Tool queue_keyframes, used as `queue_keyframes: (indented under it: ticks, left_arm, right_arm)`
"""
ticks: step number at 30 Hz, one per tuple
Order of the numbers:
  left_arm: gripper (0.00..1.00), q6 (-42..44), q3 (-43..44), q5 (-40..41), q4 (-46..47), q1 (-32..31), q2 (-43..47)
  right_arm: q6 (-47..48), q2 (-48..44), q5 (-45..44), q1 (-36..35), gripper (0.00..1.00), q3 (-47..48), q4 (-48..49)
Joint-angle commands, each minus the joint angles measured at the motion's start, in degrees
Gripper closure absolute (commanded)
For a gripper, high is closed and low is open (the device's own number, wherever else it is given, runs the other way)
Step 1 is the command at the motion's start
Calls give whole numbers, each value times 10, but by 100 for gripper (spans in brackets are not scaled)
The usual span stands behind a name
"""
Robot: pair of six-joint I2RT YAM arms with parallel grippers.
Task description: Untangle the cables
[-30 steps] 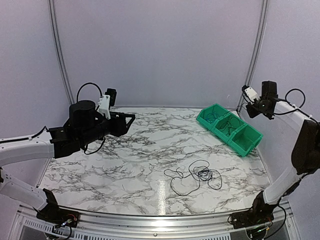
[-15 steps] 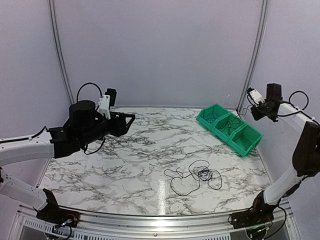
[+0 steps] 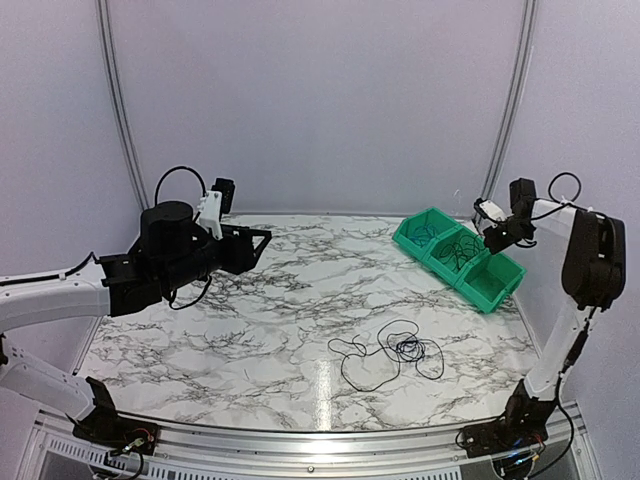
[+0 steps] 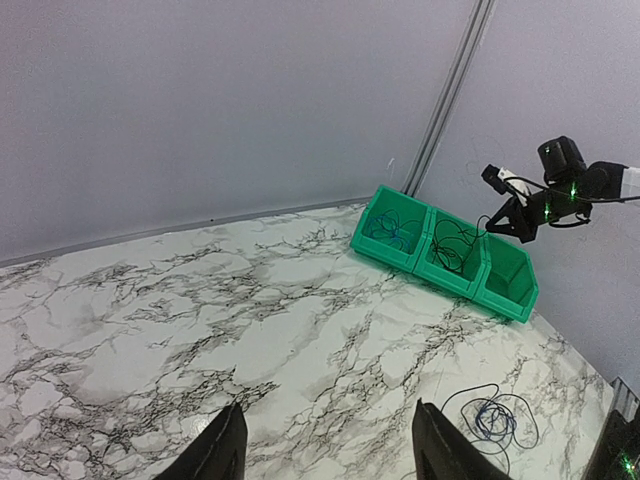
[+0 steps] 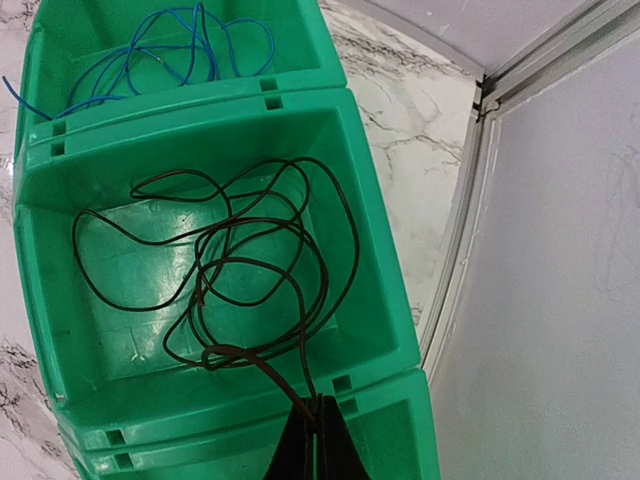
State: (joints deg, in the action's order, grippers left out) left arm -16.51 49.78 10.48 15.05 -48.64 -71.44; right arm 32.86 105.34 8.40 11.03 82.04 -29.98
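A loose tangle of thin black cables [image 3: 392, 352] with a small blue coil lies on the marble table, near the front right; the left wrist view shows that tangle [image 4: 492, 418] too. My right gripper [image 5: 320, 422] is shut on the end of a dark cable [image 5: 250, 265] whose loops lie in the middle green bin [image 5: 370, 200]. In the top view this gripper [image 3: 495, 238] hangs just over the bins. A blue cable [image 5: 165, 50] lies in the neighbouring bin. My left gripper [image 4: 328, 408] is open and holds nothing, high above the table's left side [image 3: 258, 243].
Three joined green bins [image 3: 505, 285] stand at the back right of the table, close to the right wall and its metal post [image 5: 470, 230]. The third bin [image 4: 505, 285] looks empty. The white walls close in the back and sides.
The right wrist swung inward from beside the right wall and now hangs over the middle bin, with cable loops lying in it. The left arm and the table tangle have not moved.
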Motion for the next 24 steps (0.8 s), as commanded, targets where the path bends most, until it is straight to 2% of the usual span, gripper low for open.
queue_keyframes:
  ticks: [1,13,18,24]
  left_arm:
    - [41,3,19,-4,-3,2,-6]
    - [40,6,20,-4,-4,2,-9]
    - [40,9,20,-3,-5,2,-9]
    - [40,9,22,-8,-7,2,-11]
  right_arm:
    - [-17,40,13,-11,98,56,-38]
    - [-33,106,12,-27,92,104,-47]
    - [-32,104,8,-29,75,111,-68]
    - [-34,42,-14,-29,65,85,-71]
